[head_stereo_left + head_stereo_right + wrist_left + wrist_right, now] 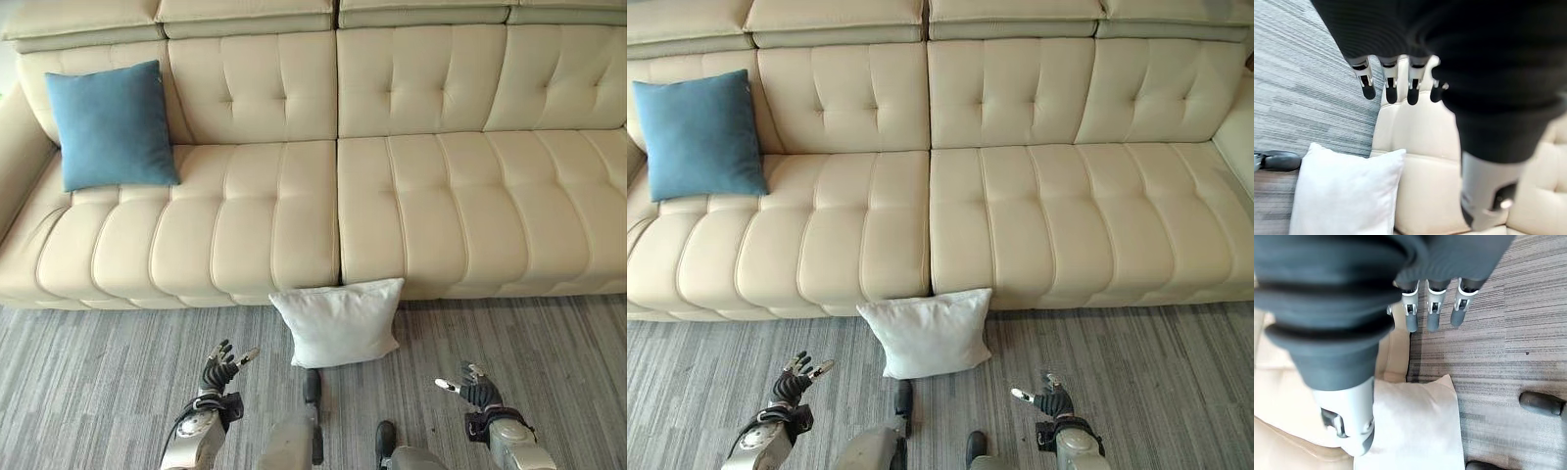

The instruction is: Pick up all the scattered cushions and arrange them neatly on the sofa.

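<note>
Both eye views look down from the robot's head, facing the cream sofa [333, 196] across the far half and the grey carpet [98, 372] near. Each wrist view looks along its own hand from very close. All four views share the white cushion [926, 333] leaning against the sofa's front.

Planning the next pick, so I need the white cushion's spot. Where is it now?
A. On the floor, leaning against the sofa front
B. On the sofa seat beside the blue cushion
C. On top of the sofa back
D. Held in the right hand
A: the white cushion stands on the grey floor against the sofa front; both hands are empty.
</note>
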Tool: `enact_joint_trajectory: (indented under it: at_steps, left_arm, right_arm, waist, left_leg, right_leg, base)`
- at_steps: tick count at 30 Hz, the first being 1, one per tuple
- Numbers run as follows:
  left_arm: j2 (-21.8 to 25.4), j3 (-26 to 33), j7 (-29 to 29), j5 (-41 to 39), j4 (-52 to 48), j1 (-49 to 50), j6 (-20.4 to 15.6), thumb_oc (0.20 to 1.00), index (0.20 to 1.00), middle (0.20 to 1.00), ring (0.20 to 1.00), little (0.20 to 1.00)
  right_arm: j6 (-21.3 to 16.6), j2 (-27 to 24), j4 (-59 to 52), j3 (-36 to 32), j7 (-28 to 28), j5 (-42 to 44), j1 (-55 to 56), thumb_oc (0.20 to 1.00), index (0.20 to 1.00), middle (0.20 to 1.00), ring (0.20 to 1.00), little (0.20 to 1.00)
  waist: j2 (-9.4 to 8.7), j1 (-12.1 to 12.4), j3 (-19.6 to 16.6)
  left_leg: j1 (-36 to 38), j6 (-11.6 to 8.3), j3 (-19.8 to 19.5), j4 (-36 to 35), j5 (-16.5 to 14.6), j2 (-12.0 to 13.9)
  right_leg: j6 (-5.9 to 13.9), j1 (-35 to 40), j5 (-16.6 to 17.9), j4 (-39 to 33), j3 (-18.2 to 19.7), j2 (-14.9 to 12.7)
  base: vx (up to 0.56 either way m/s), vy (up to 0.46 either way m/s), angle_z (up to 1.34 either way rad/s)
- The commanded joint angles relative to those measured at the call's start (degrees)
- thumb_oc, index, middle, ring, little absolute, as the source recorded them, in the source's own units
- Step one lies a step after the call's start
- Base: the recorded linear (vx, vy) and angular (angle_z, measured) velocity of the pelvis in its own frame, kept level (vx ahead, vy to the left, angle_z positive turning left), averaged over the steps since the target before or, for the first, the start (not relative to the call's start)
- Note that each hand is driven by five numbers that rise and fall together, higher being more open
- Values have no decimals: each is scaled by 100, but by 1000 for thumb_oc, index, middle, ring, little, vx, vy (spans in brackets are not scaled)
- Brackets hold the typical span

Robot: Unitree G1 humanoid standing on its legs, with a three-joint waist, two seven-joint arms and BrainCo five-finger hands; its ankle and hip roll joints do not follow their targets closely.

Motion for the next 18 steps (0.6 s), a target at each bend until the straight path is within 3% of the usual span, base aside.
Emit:
enact_joint_trajectory:
  at_steps: [1,5,7,9,14,15,18]
  left_arm:
    - [312,130,-1,327,-194,111,-157,1000,1000,1000,1000,1000]
    - [347,94,18,384,-106,5,-207,1000,1000,1000,1000,1000]
    - [368,-13,-22,474,168,-104,-180,1000,1000,1000,1000,1000]
    - [302,-76,-30,543,384,-202,-172,1000,1000,1000,1000,1000]
    - [63,-316,-6,576,1508,-656,-129,1000,1000,1000,1000,1000]
    - [-35,-394,17,568,2230,-903,-105,1000,1000,1000,1000,1000]
    - [-81,-432,64,532,2641,-1118,-82,1000,1000,1000,1000,1000]
  right_arm:
    - [-58,-12,-60,76,-5,-48,-154,1000,1000,1000,1000,1000]
    - [-81,10,-70,140,-23,-10,-254,1000,1000,1000,1000,1000]
    - [-46,7,-2,227,-64,-20,-343,1000,1000,1000,1000,1000]
    - [-32,-14,105,291,-75,-56,-409,1000,1000,1000,1000,1000]
    - [-8,-25,555,512,-117,-53,-720,1000,1000,1000,1000,1000]
    - [-14,72,983,581,-146,95,-932,1000,1000,1000,1000,1000]
    - [-10,138,1379,642,-201,175,-1123,1000,1000,1000,1000,1000]
  waist:
    - [-174,92,-70]
    - [-80,0,70]
    - [-169,-80,178]
    - [-191,-78,176]
    - [-132,-137,127]
    - [-92,-166,151]
    - [-68,-174,228]
  left_leg:
    - [-94,-360,-81,429,-720,221]
    - [167,-367,-97,245,-785,256]
    - [274,-413,-140,279,-915,186]
    - [247,-427,-110,304,-919,181]
    - [153,-465,-110,282,-887,234]
    - [96,-491,-142,254,-860,256]
    - [-24,-503,-168,280,-850,266]
  right_leg:
    - [236,-19,309,220,260,-56]
    - [76,-523,221,-50,128,63]
    - [68,-549,380,-1234,37,33]
    - [62,-446,455,-1440,62,51]
    - [-43,-399,433,-1560,87,132]
    - [-81,-462,382,-1524,81,173]
    - [-105,-603,358,-1454,82,195]
  base:
    - [79,128,14]
    - [110,26,3]
    - [120,-100,-4]
    - [61,-76,3]
    - [44,-84,-5]
    - [18,-48,0]
    - [-8,-33,11]
